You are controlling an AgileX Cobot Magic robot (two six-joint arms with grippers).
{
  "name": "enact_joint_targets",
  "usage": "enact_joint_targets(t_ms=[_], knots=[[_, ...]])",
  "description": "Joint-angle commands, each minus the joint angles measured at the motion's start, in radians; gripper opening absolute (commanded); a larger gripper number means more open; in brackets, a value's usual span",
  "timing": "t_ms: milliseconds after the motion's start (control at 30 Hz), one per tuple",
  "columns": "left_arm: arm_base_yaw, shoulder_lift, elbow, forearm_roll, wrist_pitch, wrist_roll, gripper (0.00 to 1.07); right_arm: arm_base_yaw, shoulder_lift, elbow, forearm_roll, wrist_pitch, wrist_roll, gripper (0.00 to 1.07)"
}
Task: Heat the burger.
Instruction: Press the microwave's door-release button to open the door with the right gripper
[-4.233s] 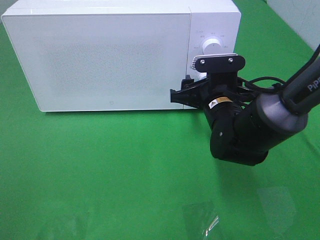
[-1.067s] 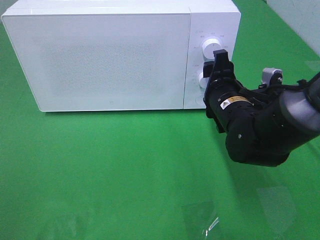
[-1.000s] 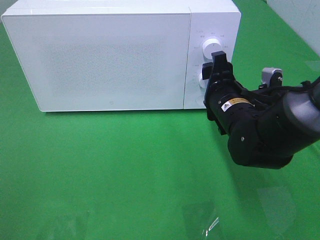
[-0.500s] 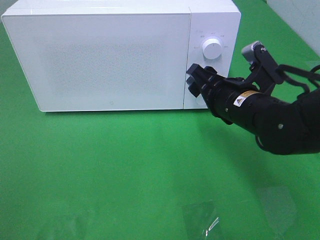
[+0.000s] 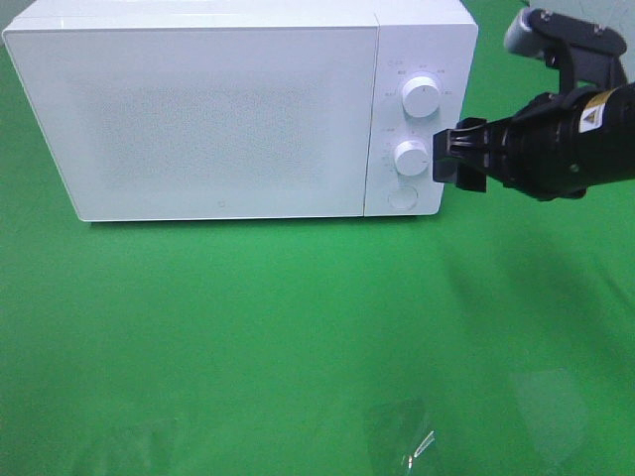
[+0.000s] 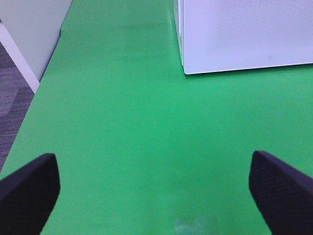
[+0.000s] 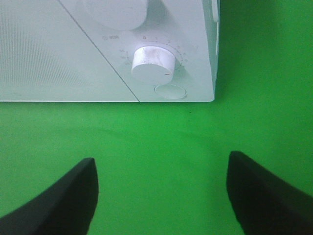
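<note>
- Right gripper (image 5: 448, 159): jaws wide, empty. Tips level with lower knob (image 5: 410, 157), near it on side away from door, facing it, not touching. Nearer arm.
- Left gripper (image 6: 156, 191): wide, empty, over cloth (image 6: 122, 122), well apart.
- Burger: not in view, likely inside shut microwave (image 5: 198, 109).

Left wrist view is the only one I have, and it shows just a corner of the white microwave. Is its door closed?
Observer: Yes, the microwave door is closed.
Operator: And where is the right gripper, please?
Observer: The right gripper hangs open beside the lower knob, apart from it.
</note>
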State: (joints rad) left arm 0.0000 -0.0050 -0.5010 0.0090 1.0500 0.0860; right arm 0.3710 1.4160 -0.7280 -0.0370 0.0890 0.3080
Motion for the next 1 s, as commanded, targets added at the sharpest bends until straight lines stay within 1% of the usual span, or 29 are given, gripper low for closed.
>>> enact_joint_targets(t_ms=[33, 67, 100, 133, 167, 200, 233, 267, 300, 333, 367, 400, 500, 533, 567, 600, 633, 700, 800, 833, 867, 900, 933, 967, 1000], knots=[[0.000, -0.024, 0.003, -0.001, -0.012, 0.001, 0.98, -0.006, -0.077, -0.041, -0.078, 0.155, -0.026, 0.72], [0.000, -0.024, 0.003, -0.001, -0.012, 0.001, 0.98, -0.006, -0.130, -0.053, -0.107, 0.240, -0.036, 0.72], [0.000, -0.024, 0.003, -0.001, -0.012, 0.001, 0.98, -0.006, -0.130, -0.053, -0.107, 0.240, -0.036, 0.72], [0.000, -0.024, 0.003, -0.001, -0.012, 0.001, 0.98, -0.006, -0.186, -0.053, -0.113, 0.317, -0.061, 0.72], [0.000, -0.024, 0.003, -0.001, -0.012, 0.001, 0.98, -0.006, -0.186, -0.053, -0.113, 0.317, -0.061, 0.72], [0.000, -0.024, 0.003, -0.001, -0.012, 0.001, 0.98, -0.005, -0.231, -0.053, -0.111, 0.393, -0.090, 0.72], [0.000, -0.024, 0.003, -0.001, -0.012, 0.001, 0.98, -0.005, -0.231, -0.053, -0.111, 0.393, -0.090, 0.72], [0.000, -0.024, 0.003, -0.001, -0.012, 0.001, 0.98, -0.005, -0.268, -0.053, -0.106, 0.463, -0.118, 0.72], [0.000, -0.024, 0.003, -0.001, -0.012, 0.001, 0.98, -0.005, -0.268, -0.053, -0.106, 0.463, -0.118, 0.72], [0.000, -0.024, 0.003, -0.001, -0.012, 0.001, 0.98, -0.005, -0.304, -0.053, -0.101, 0.524, -0.146, 0.72], [0.000, -0.024, 0.003, -0.001, -0.012, 0.001, 0.98, -0.005, -0.304, -0.053, -0.101, 0.524, -0.146, 0.72], [0.000, -0.024, 0.003, -0.001, -0.012, 0.001, 0.98, -0.005, -0.338, -0.053, -0.101, 0.594, -0.169, 0.71], [0.000, -0.024, 0.003, -0.001, -0.012, 0.001, 0.98, -0.005, -0.365, -0.053, -0.101, 0.649, -0.175, 0.71], [0.000, -0.024, 0.003, -0.001, -0.012, 0.001, 0.98, -0.005, -0.390, -0.053, -0.101, 0.708, -0.185, 0.71], [0.000, -0.024, 0.003, -0.001, -0.012, 0.001, 0.98, -0.005, -0.390, -0.053, -0.101, 0.708, -0.185, 0.71], [0.000, -0.024, 0.003, -0.001, -0.012, 0.001, 0.98, -0.005, -0.415, -0.053, -0.101, 0.763, -0.187, 0.71], [0.000, -0.024, 0.003, -0.001, -0.012, 0.001, 0.98, -0.005, -0.415, -0.053, -0.101, 0.763, -0.187, 0.71], [0.000, -0.024, 0.003, -0.001, -0.012, 0.001, 0.98, -0.005, -0.496, -0.040, -0.101, 0.845, -0.190, 0.71], [0.000, -0.024, 0.003, -0.001, -0.012, 0.001, 0.98, -0.005, -0.517, -0.030, -0.102, 0.849, -0.192, 0.71], [0.000, -0.024, 0.003, -0.001, -0.012, 0.001, 0.98, -0.005, -0.572, -0.007, -0.102, 0.849, -0.207, 0.71], [0.000, -0.024, 0.003, -0.001, -0.012, 0.001, 0.98, -0.005, -0.572, -0.007, -0.102, 0.849, -0.207, 0.71], [0.000, -0.024, 0.003, -0.001, -0.012, 0.001, 0.98, -0.005, -0.642, 0.020, -0.101, 0.848, -0.224, 0.71], [0.000, -0.024, 0.003, -0.001, -0.012, 0.001, 0.98, -0.005, -0.642, 0.020, -0.101, 0.848, -0.224, 0.71], [0.000, -0.024, 0.003, -0.001, -0.012, 0.001, 0.98, -0.006, -0.706, 0.052, -0.101, 0.848, -0.241, 0.71], [0.000, -0.024, 0.003, -0.001, -0.012, 0.001, 0.98, -0.006, -0.706, 0.052, -0.101, 0.848, -0.241, 0.71]])
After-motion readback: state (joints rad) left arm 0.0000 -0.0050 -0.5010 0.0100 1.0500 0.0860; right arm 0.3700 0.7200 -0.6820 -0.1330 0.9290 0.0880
